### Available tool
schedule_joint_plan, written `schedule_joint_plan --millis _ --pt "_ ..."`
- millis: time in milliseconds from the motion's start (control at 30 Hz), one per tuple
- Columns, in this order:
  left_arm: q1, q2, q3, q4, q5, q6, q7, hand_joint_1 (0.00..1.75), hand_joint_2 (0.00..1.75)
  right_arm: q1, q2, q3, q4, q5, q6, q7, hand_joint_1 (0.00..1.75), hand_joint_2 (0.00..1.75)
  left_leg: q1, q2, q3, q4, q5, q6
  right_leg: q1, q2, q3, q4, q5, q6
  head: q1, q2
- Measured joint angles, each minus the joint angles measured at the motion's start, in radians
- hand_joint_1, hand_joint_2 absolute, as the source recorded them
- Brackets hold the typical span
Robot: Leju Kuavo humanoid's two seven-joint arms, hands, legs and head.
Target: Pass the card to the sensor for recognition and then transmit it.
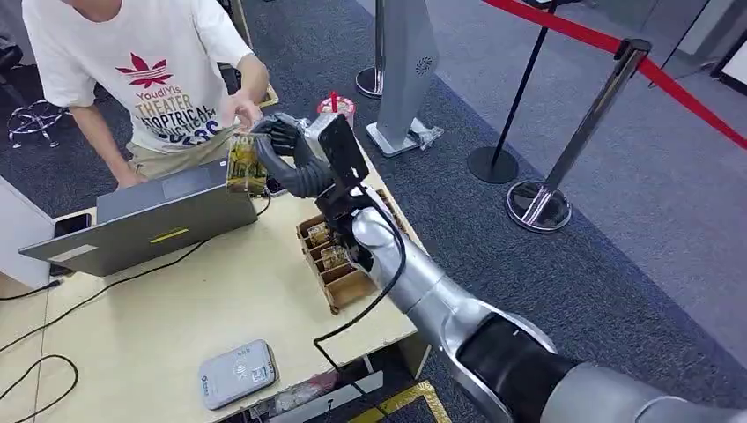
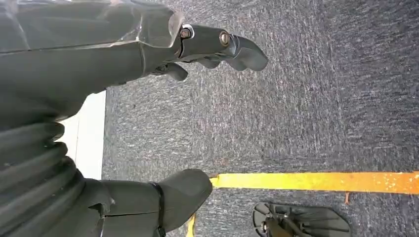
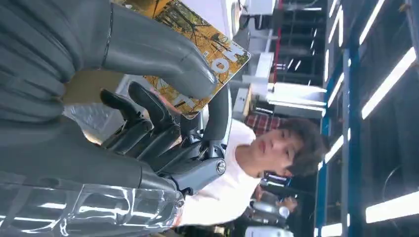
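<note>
Dark grey carpet [image 1: 546, 264] lies beneath a pale wooden table [image 1: 176, 308].

- My right hand [image 3: 163, 123] covers much of the card [image 3: 207, 44]; my thumb lies across its face, so the print reads only in part.
- From my head, the person's hand [image 1: 240, 110] is behind the card, not touching its top edge.
- The person's [image 1: 150, 79] head is cut off by the frame.
- My forearm hides part of the wooden card tray [image 1: 339, 282].
- The sensor's [image 1: 236, 373] label is too small to read.

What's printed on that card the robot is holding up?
The card shows yellow autumn trees; clearest in the right wrist view.
</note>
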Motion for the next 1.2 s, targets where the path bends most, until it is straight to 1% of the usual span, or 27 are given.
schedule_joint_plan --millis 233,400,767,1000,1033,1067,1100,1200 --pt "-0.009 0.0 -0.001 0.0 0.003 -0.001 0.008 0.0 1.75 -0.13 0.037 -0.018 0.163 0.04 -0.032 0.016 1.75 1.75 0.0 0.0 0.0 0.0 0.0 0.0 0.0 0.0 0.0 0.0 0.0 0.0 0.0 0.0" --pt "-0.009 0.0 -0.001 0.0 0.012 0.002 0.008 0.0 1.75 -0.173 0.061 -0.025 0.24 0.061 -0.04 0.014 1.75 1.75 0.0 0.0 0.0 0.0 0.0 0.0 0.0 0.0 0.0 0.0 0.0 0.0 0.0 0.0" --pt "-0.005 0.0 -0.001 0.0 0.028 0.011 0.002 0.0 1.75 -0.18 0.093 -0.031 0.373 0.111 -0.052 0.003 1.75 1.75 0.0 0.0 0.0 0.0 0.0 0.0 0.0 0.0 0.0 0.0 0.0 0.0 0.0 0.0" --pt "-0.004 0.0 -0.001 0.0 0.029 0.011 -0.002 0.0 1.75 -0.179 0.098 -0.031 0.408 0.124 -0.057 0.002 1.75 1.75 0.0 0.0 -0.001 0.0 0.0 0.0 0.0 0.0 0.0 0.0 0.0 0.0 0.0 0.0" --pt "-0.004 0.0 -0.001 0.0 0.029 0.011 -0.002 0.0 1.75 -0.178 0.099 -0.031 0.415 0.129 -0.063 0.001 1.22 1.75 0.0 0.0 -0.001 0.0 0.0 0.0 0.0 0.0 0.0 0.0 0.0 0.0 0.0 0.0" --pt "-0.004 0.0 -0.001 0.0 0.029 0.011 -0.002 0.0 1.75 -0.176 0.1 -0.031 0.419 0.134 -0.066 0.0 0.24 1.75 0.0 0.0 -0.001 0.0 0.0 0.0 0.0 0.0 0.0 0.0 0.0 0.0 0.0 0.0" --pt "-0.003 0.0 -0.001 0.0 0.029 0.012 -0.002 0.0 1.75 -0.173 0.1 -0.031 0.424 0.14 -0.068 -0.002 0.0 1.75 0.0 0.0 -0.001 0.0 0.0 0.0 0.0 0.0 0.0 0.0 0.0 0.0 0.0 0.0" --pt "-0.003 0.0 -0.001 0.0 0.03 0.014 -0.002 0.0 1.75 -0.161 0.101 -0.031 0.434 0.142 -0.068 -0.004 0.0 1.75 0.0 -0.001 -0.001 0.0 0.0 0.0 0.0 0.0 0.0 0.0 0.0 0.0 0.0 0.0"
